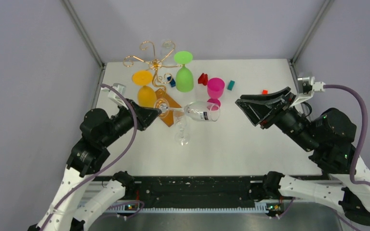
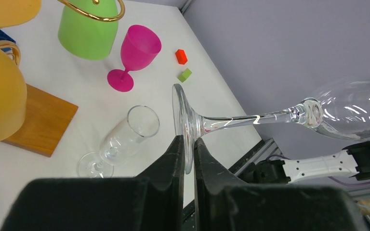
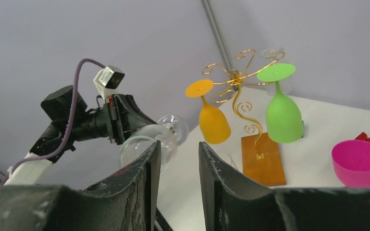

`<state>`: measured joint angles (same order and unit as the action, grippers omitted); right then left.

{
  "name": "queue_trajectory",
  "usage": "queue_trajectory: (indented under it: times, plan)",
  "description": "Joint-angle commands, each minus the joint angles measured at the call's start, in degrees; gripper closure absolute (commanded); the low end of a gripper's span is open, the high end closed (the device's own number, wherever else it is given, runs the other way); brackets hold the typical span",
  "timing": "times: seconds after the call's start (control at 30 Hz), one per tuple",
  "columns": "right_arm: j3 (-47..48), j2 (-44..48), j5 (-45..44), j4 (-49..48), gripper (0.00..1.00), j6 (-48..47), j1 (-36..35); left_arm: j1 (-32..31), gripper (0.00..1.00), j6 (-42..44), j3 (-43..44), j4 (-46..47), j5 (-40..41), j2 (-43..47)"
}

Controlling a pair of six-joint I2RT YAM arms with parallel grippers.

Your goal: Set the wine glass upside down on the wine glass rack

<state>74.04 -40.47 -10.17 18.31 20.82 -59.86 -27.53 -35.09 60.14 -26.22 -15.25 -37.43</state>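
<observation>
Top external: the left end effector [image 1: 157, 113] clamps the foot of the wine glass [image 1: 201, 111], held sideways above the tabletop [image 1: 250, 149], beside the wine glass rack [image 1: 157, 63]. Left wrist: fingers [image 2: 171, 159] pinch the foot's rim. Right wrist: the right end effector [image 3: 179, 147] stands parted.

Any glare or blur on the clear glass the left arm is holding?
Left wrist view: clear wine glass sharp, bright glints on stem and bowl. Top view: faint against the white table. Right wrist view: bowl partly behind the right gripper.
</observation>
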Motion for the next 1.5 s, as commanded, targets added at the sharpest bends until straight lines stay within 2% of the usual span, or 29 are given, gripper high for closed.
queue_trajectory:
  times: [0.0, 0.17, 0.43, 0.7, 0.8, 0.87, 0.93, 1.1, 1.3, 1.37, 1.47]
  plan:
    - [-1.46, 3.66, -7.24, -2.82, 0.65, 0.08, -0.25, -0.07, 1.00, 3.99, 4.64, 3.19, -2.46, -0.54]
    - [-0.34, 3.90, -13.79, 2.38, 0.62, 1.94, -0.27, -0.52, 1.00, 11.07, 10.22, 1.40, -9.17, -2.46]
    - [4.62, 1.48, -19.20, 13.15, 0.57, 4.21, -0.27, -1.02, 1.00, 21.42, 14.48, -3.02, -1.60, -3.35]
    - [9.71, -5.73, -17.07, 20.68, 0.57, 4.54, -0.31, -3.85, 1.00, 27.08, 15.69, -7.12, 2.98, -5.59]
    - [10.13, -7.79, -15.43, 20.99, 0.53, 4.13, -0.24, -6.43, 1.00, 28.26, 16.62, -8.69, 5.14, -7.01]
    - [10.21, -8.57, -15.11, 21.07, 0.43, 3.81, -0.29, -9.95, 1.00, 28.33, 16.98, -8.84, 7.82, -7.81]
    - [9.74, -8.83, -15.80, 21.01, 0.38, 3.95, -0.27, -13.70, 1.00, 28.44, 17.65, -8.93, 11.51, -8.48]
    - [9.57, -9.14, -11.80, 21.62, 0.36, 2.46, -0.26, -26.12, 1.00, 30.97, 19.83, -10.60, 23.58, -11.99]
    - [9.08, -9.01, -3.51, 24.12, 0.36, -1.33, -0.18, -43.80, 1.00, 37.22, 22.22, -10.97, 44.15, -19.09]
    - [6.90, -8.53, 1.29, 24.26, 0.30, -3.49, -0.26, -49.50, 1.00, 40.45, 23.52, -10.96, 50.92, -22.18]
    - [4.26, -7.31, 4.21, 24.37, 0.29, -4.80, -0.20, -55.14, 1.00, 44.84, 25.41, -10.65, 58.37, -26.26]
